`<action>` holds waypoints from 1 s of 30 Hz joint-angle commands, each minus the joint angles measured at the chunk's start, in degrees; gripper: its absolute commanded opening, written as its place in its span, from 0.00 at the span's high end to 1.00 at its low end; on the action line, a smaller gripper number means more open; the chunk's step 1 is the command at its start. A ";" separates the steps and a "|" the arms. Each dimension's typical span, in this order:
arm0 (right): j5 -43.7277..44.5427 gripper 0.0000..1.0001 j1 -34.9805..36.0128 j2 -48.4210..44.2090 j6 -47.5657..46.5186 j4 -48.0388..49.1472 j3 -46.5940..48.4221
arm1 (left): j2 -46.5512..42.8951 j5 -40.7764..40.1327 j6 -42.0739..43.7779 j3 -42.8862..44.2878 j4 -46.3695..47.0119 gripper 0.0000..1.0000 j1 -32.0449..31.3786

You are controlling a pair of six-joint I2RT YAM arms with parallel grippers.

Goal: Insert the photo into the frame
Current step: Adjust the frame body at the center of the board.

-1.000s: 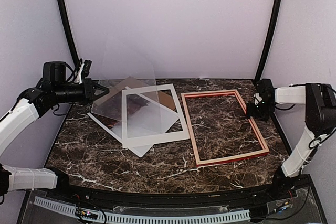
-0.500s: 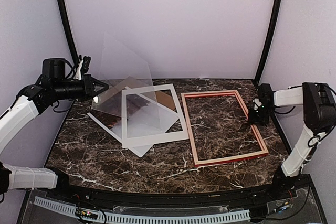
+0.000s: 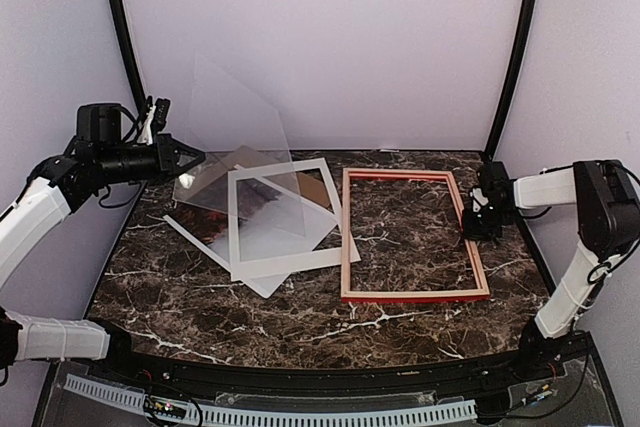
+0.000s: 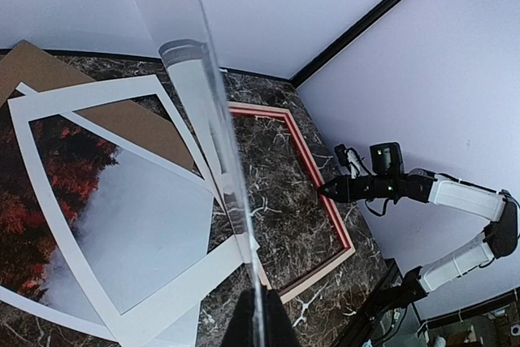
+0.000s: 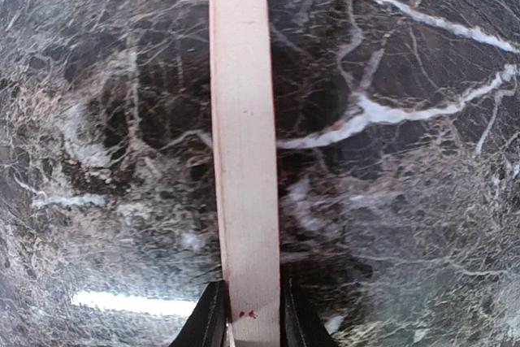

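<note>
The frame (image 3: 345, 237) lies flat on the marble table, red front, pale wood side (image 5: 244, 160). My right gripper (image 3: 470, 230) is shut on its right rail, a finger (image 5: 210, 323) pressed to each side. The photo (image 3: 262, 205), red terrain under grey mist, lies left of the frame beneath a white mat (image 3: 290, 265). My left gripper (image 3: 195, 159) is shut on a side edge of a clear pane (image 3: 235, 132), held tilted up over the pile. In the left wrist view the pane's edge (image 4: 215, 119) rises from that gripper (image 4: 260, 314) above the photo (image 4: 49, 193).
A brown backing board (image 3: 322, 187) lies under the photo and mat, its corner toward the frame. Black corner posts (image 3: 515, 47) stand at the back. The right wall runs close beside the right arm (image 3: 600, 197).
The right gripper has closed on the frame's right rail, and the frame has swung and slid left, now square to the table. The left gripper has lifted the clear pane slightly.
</note>
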 commanded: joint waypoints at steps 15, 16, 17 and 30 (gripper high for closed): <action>3.57 0.81 6.98 -5.77 1.90 -3.66 -5.54 | 1.31 -0.18 0.09 1.36 2.75 1.00 -1.46; 3.81 0.81 7.21 -6.47 1.92 -3.81 -5.73 | 1.56 -0.19 0.06 1.44 3.13 1.00 -1.84; 3.87 0.82 7.32 -6.99 1.91 -3.97 -5.98 | 1.70 -0.19 -0.07 1.54 3.28 1.00 -2.06; -0.02 0.59 9.36 -10.43 6.08 -0.37 -8.77 | 5.95 -1.61 -7.68 -1.64 16.44 1.00 -12.78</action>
